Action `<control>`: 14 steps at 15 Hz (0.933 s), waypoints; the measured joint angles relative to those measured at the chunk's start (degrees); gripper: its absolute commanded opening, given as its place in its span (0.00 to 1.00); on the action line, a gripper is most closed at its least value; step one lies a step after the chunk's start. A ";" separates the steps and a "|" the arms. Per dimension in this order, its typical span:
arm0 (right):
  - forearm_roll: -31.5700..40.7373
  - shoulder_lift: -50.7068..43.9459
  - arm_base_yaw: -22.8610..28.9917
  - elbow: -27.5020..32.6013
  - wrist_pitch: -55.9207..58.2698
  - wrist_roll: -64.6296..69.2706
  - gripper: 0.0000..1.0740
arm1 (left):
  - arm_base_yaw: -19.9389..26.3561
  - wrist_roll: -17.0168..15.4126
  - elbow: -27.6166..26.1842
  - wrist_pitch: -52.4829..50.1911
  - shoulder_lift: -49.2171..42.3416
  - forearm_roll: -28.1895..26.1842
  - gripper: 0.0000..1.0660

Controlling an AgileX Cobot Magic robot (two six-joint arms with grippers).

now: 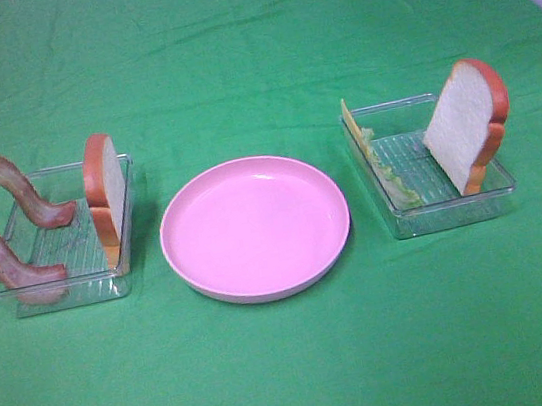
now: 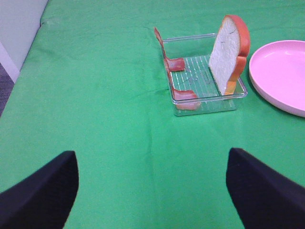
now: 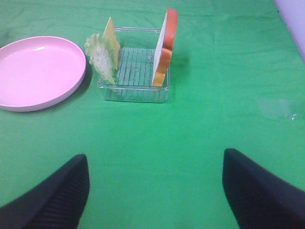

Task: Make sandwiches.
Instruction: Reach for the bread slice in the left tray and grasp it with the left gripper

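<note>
Two trays are flanking the plate (image 1: 254,227) on the bench (image 1: 293,361). Left tray (image 1: 62,293) is holding far bacon (image 1: 33,194), near bacon (image 1: 7,262) and left bread (image 1: 106,191), upright at the plate side. Right tray (image 1: 455,216) is holding cheese (image 1: 346,117) and lettuce (image 1: 388,174) at the plate side, right bread (image 1: 464,125) leaning opposite. Left gripper (image 2: 151,162) and right gripper (image 3: 156,160) are hanging wide open, empty

Plate (image 1: 254,227) centre; left tray (image 1: 76,253): bacon (image 1: 32,191), bread slice (image 1: 106,191); right tray (image 1: 416,157): cheese (image 1: 346,117), lettuce (image 1: 389,176), bread (image 1: 464,125).
</note>
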 measured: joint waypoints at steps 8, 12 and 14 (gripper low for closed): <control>0.00 0.00 0.00 0.00 0.00 0.00 0.69 | 0.00 0.00 0.00 0.00 0.00 0.00 0.76; 0.00 0.00 0.00 0.00 0.00 0.00 0.69 | 0.00 0.00 0.00 0.00 0.00 0.00 0.76; 0.00 0.00 0.00 0.00 0.00 0.00 0.69 | 0.00 0.00 0.00 0.00 0.00 0.00 0.76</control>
